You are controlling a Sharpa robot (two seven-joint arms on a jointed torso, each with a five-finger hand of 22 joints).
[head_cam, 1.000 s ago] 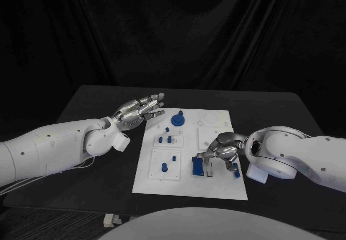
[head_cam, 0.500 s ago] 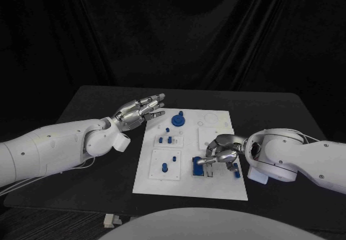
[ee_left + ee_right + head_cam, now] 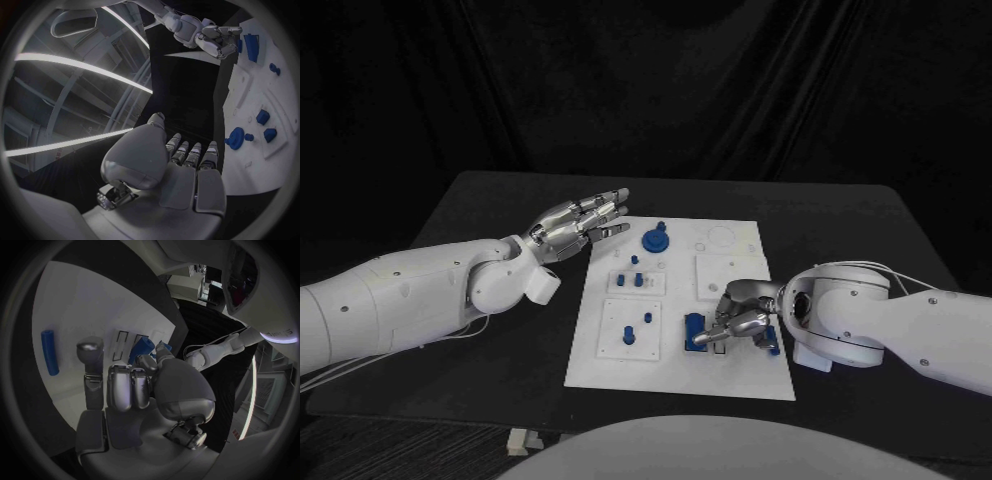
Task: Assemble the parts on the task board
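Since the earlier frames the right hand [image 3: 740,318] had turned and dropped lower over the near part of the task board [image 3: 678,372], its fingers drawing in over the blue block [image 3: 694,332]; the left hand [image 3: 577,221] had not shifted.

Right hand — fingers [image 3: 129,385] curled inward in the right wrist view, tips bunched against a blue part [image 3: 142,346] beside the slots. Whether they actually pinched it or merely pressed on it could not be told; the head view showed the fingertips touching or just above the blue block. A blue peg [image 3: 773,348] lay just beside the hand, toward the robot; the right wrist view showed a long blue rod [image 3: 48,352] lying loose on the board, apart from the fingers.

Left hand — fingers [image 3: 190,154] extended and slightly spread, holding nothing, hovering at the far left corner of the board, palm turned toward it. Nearest to its fingertips stood the blue round knob [image 3: 655,239]; further off, small blue pegs [image 3: 635,280] in one white inset panel and another blue piece [image 3: 630,334] in the panel nearer the robot.

Progress, as a judgement — partly done. Several parts appeared seated in their panels, yet the round outline [image 3: 723,238] near the far right corner looked unfilled and the rod and peg lay unplaced. The step in hand seemed to be the seating or gripping of the block under the right fingers.
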